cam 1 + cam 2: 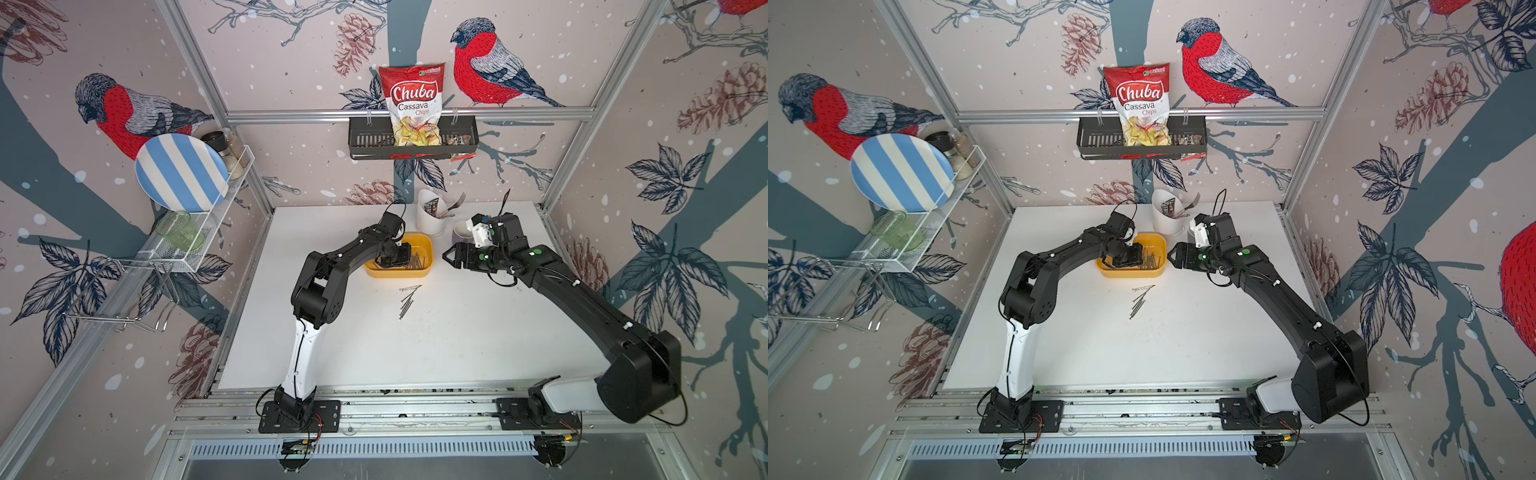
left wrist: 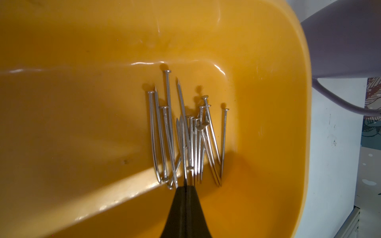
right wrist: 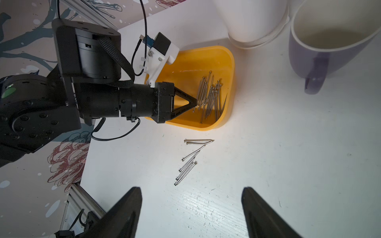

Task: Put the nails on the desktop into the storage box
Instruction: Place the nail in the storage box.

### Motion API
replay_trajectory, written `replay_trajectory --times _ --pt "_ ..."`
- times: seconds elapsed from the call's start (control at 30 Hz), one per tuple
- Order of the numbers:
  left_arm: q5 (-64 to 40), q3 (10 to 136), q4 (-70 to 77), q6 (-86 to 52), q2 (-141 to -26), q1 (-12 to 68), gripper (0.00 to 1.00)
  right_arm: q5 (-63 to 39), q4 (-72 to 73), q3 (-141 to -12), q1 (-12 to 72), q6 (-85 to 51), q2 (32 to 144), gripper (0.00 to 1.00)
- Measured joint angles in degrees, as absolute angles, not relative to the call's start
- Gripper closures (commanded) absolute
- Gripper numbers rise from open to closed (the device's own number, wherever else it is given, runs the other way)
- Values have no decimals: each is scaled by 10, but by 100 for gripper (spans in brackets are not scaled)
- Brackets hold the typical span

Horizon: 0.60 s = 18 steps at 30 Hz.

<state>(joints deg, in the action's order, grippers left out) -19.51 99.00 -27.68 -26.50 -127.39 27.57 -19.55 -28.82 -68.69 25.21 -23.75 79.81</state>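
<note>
1. Reaching into the storage box (image 3: 232,61) with the left pincer (image 2: 186,188), tips pressed together right at the near ends of the nails (image 2: 185,134) heaped there. Impossible to tell whether one is pinched between them.
2. Hovering over the desktop (image 3: 268,164) with the right pincer (image 3: 191,188), spread wide and holding nothing. Just ahead of its tips, several loose nails (image 3: 187,164) lying flat, between the tips and the box.
3. Judged light, stiff and smooth: thin steel shanks, apt to roll, slip sideways or pivot when squeezed off-centre.
4. Best taken across the middle of the shank, jaws square to its length, one nail or a parallel few at a time, with tips pressed down to the tabletop on either side.
5. Behind the box's right end, a white cutlery holder (image 3: 253,20), and to the right of the box, a mug (image 3: 329,51); worth keeping clear of both.
</note>
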Motion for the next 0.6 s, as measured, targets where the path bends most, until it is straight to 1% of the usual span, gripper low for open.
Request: replay_trajectory --times 0.1,0.2,0.33,0.43,0.53,0.6 --pt "-198 995 -277 -265 -1277 276 79 -191 -292 -689 254 -237 802 20" --pt "-199 999 -277 -265 -1276 276 73 -189 -292 -691 256 -237 809 20" --pt "-199 994 -278 -265 -1261 276 69 -187 -292 -696 264 -235 817 20" --pt "-195 981 -279 -262 -1227 277 66 -187 -292 -696 269 -235 822 20" --pt "-178 948 -280 -252 -1170 284 62 -187 -291 -696 271 -235 824 20" --pt "-160 909 -281 -241 -1121 297 61 -188 -288 -691 273 -236 824 20"
